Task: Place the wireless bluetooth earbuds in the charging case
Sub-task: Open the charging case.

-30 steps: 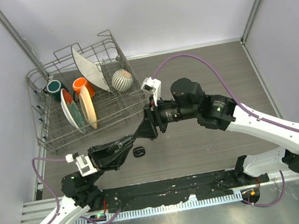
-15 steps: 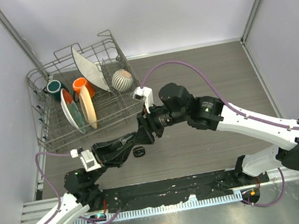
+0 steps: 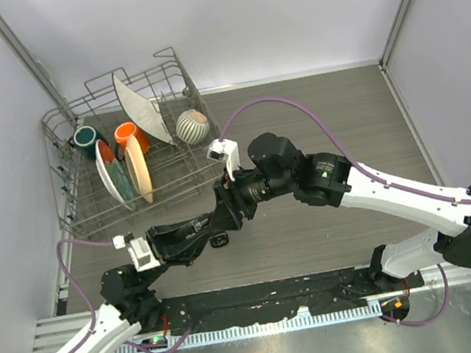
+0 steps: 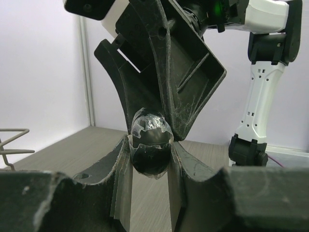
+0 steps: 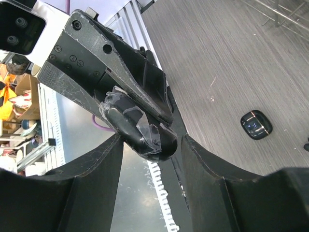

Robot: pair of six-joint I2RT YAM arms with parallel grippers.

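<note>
My left gripper [image 3: 216, 223] [image 4: 150, 162] is shut on a glossy black pebble-shaped charging case [image 4: 150, 145] with clear tape on it, held above the table. The case also shows in the right wrist view [image 5: 147, 133]. My right gripper [image 3: 227, 211] [image 5: 150, 147] is open, its jaws on either side of the case's free end. I cannot tell whether they touch it. A small black oval piece with a copper-coloured line [image 5: 256, 124] [image 3: 219, 241] lies on the table below. No earbud shows clearly. A tiny dark thing [image 5: 306, 145] is cut off at the right wrist view's edge.
A wire dish rack [image 3: 77, 221] with plates, cups and a striped bowl stands at the back left, close behind the grippers. Grey walls close the table on three sides. The arm bases and a black rail [image 3: 264, 302] run along the near edge.
My right gripper has moved down a little beside the left gripper and now straddles the held case. The left arm has shifted only slightly.
</note>
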